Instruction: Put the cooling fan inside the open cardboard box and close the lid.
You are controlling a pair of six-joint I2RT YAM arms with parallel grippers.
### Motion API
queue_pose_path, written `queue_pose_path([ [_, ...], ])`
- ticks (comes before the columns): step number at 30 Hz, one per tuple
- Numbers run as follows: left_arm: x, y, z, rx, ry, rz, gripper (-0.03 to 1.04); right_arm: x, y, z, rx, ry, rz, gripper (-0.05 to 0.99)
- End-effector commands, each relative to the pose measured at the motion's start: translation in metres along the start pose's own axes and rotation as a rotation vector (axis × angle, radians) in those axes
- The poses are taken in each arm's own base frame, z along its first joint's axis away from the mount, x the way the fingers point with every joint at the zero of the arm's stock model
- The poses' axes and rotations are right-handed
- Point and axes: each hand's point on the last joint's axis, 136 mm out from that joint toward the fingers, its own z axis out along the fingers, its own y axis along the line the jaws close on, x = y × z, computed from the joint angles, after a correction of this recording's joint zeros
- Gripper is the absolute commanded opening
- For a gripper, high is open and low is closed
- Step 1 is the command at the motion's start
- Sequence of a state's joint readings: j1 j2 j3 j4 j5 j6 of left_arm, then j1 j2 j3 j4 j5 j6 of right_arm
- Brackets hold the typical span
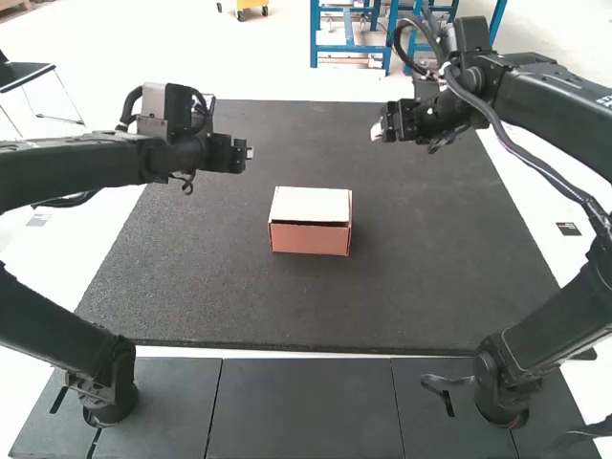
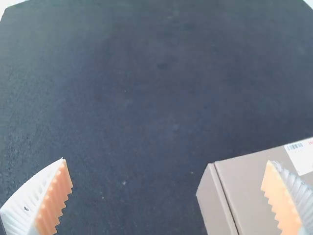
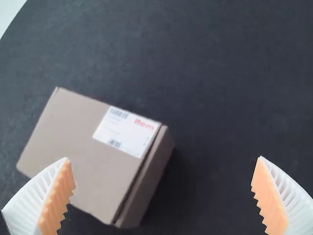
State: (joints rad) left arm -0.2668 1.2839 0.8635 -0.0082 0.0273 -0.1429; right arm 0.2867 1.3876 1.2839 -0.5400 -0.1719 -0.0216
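A small cardboard box [image 1: 311,221] sits with its lid down in the middle of the black mat [image 1: 191,277]. It carries a white label on top [image 3: 126,132]. My left gripper [image 1: 241,153] hovers above the mat to the box's back left, open and holding nothing; a corner of the box [image 2: 244,196] appears between its white ribbed fingers [image 2: 44,200]. My right gripper [image 1: 382,126] hangs to the box's back right, open and holding nothing, with the box [image 3: 93,156] below its fingers [image 3: 276,196].
The mat covers most of the table, with white floor [image 1: 38,249] along both sides. Both arm bases stand at the front edge.
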Motion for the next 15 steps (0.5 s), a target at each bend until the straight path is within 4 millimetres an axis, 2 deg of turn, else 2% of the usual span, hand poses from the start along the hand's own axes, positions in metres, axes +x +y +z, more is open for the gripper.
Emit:
queue_pose_path([
  [1, -0.012, 0.004, -0.020, 0.001, -0.082, 0.020, 0.92, -0.010, -0.028, -0.023, 0.062, -0.092, 0.005, 0.82],
  [7, 0.008, 0.022, -0.033, -0.018, -0.115, 0.000, 0.92, 0.005, -0.066, -0.028, 0.138, -0.167, 0.027, 0.84],
  [15, 0.041, 0.052, -0.037, -0.038, -0.150, -0.005, 0.92, 0.038, -0.091, -0.018, 0.213, -0.288, 0.044, 0.86],
])
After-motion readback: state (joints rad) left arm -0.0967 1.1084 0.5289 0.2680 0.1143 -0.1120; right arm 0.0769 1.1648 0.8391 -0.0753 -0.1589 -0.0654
